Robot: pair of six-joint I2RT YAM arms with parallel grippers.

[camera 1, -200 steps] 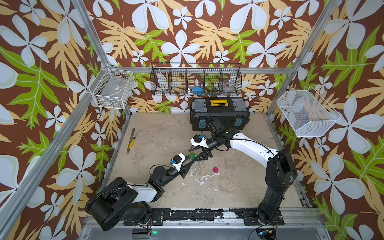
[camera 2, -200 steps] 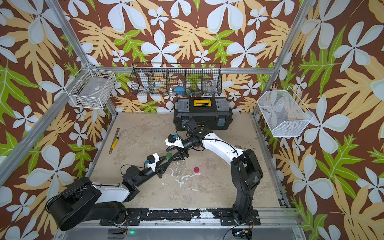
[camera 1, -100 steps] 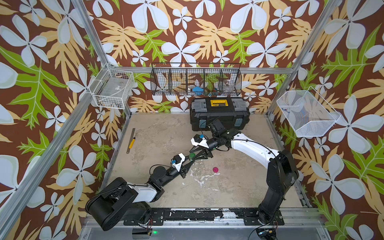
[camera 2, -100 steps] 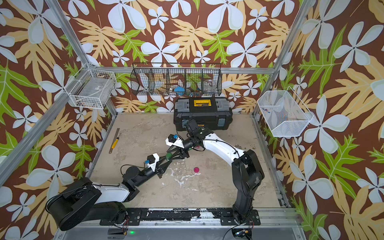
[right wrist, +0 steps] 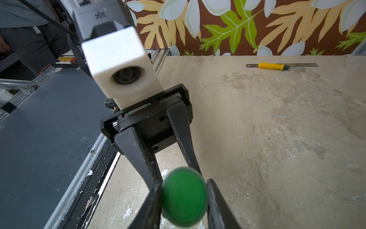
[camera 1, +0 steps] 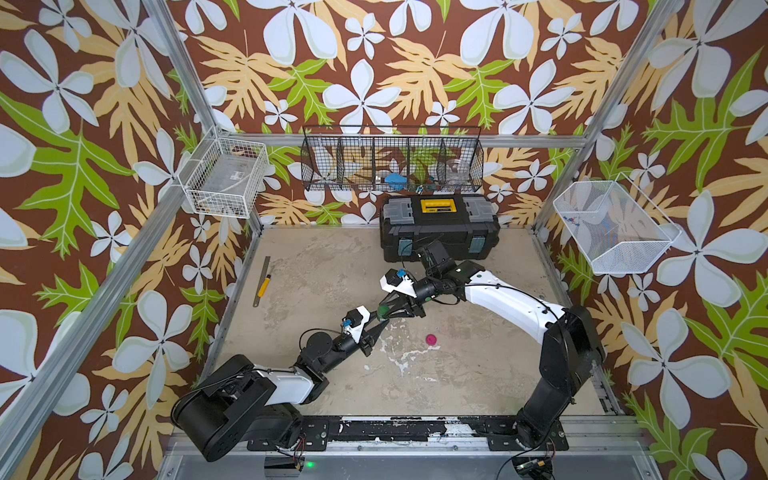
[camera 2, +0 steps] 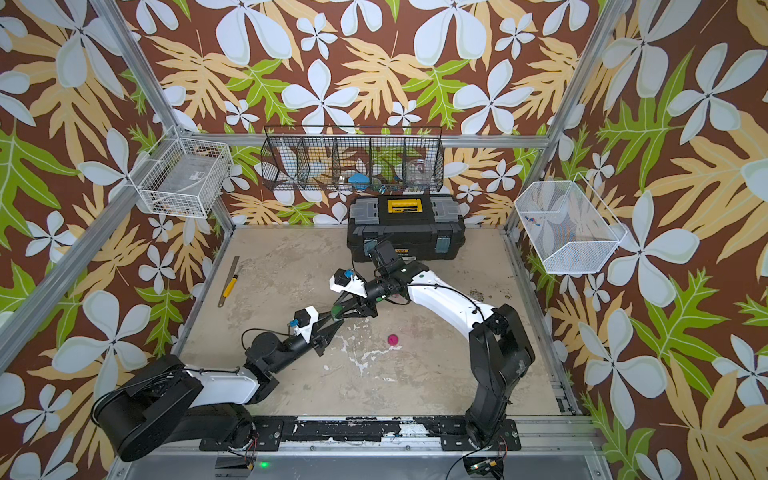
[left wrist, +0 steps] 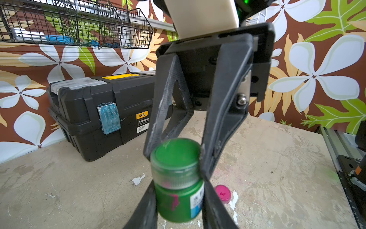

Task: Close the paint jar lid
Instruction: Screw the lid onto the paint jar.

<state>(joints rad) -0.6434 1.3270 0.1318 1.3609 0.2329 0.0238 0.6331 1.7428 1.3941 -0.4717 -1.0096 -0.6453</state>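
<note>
Both tight on blurred paint jar: left end effector at body, right end effector at lid.

Both top views: toolbox sits at the back of the table, upper centre of frame, with the wire rack on the wall right above it. Small basket hangs upper left, mesh bin over on the right. Ruler with a screwdriver on it lies along the table's left side. Paint jar is mid-frame, left gripper on it from lower left, right gripper on its lid from upper right. Loose cap just lower right.
</note>
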